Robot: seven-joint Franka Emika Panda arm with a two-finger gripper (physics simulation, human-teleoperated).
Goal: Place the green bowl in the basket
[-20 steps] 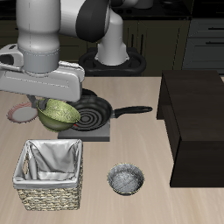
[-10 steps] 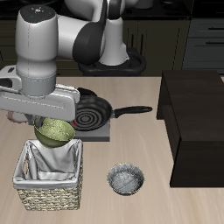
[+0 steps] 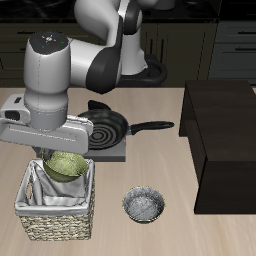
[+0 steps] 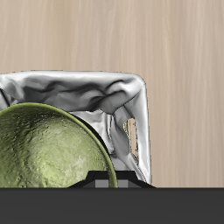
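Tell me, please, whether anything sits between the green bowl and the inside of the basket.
Nothing visible does. The green bowl, held by the gripper, hangs right above the basket. The wrist view shows only cloth lining beneath it, with no object inside.

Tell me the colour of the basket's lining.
Grey-white cloth lining inside the basket; clearest in the wrist view.

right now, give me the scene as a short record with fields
bowl: green bowl held above the basket's opening, not yet released
basket: wicker basket with grey cloth lining, near the table's front edge
gripper: gripper at the bowl's rim; fingers closed on it
other items: grey bowl beside the basket; pan on a burner farther back
task status: bowl not yet in basket
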